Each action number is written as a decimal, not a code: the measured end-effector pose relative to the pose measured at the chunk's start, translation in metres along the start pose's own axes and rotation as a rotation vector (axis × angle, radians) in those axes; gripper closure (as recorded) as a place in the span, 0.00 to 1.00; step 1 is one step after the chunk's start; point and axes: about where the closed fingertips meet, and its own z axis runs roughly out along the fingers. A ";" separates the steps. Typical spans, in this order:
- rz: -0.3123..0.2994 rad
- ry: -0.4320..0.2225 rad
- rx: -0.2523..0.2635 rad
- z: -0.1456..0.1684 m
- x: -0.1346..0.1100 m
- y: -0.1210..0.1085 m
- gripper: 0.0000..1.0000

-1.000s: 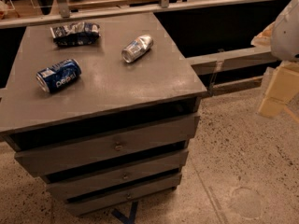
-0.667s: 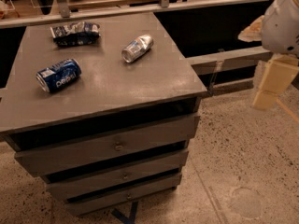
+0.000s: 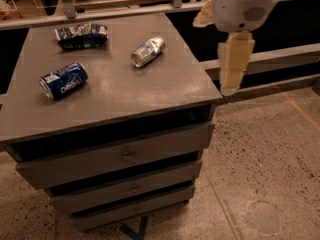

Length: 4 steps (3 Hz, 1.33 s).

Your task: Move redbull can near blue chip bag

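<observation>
redbull can [image 3: 148,51], a slim silver cylinder with blue patches, lies on its side toward the back right of the worktop [image 3: 125,101], its length angled across the surface. to its left, apart from it, the blue chip bag [image 3: 81,35] sits crumpled and glossy near the back edge. the wider deep-blue pepsi can [image 3: 63,80] lies on its side nearer the front left. the worktop is a flat, matte grey slab over stacked drawers [image 3: 125,156]. the end effector [image 3: 234,64], white and rounded with a cream blocky part hanging down, hovers off the worktop's right edge above the speckled floor [image 3: 270,149], touching nothing; its fingers are wide apart.
</observation>
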 end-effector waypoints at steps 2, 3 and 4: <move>-0.215 0.007 -0.001 0.038 -0.052 -0.092 0.00; -0.293 -0.011 0.026 0.054 -0.077 -0.142 0.00; -0.297 -0.029 0.083 0.049 -0.085 -0.160 0.00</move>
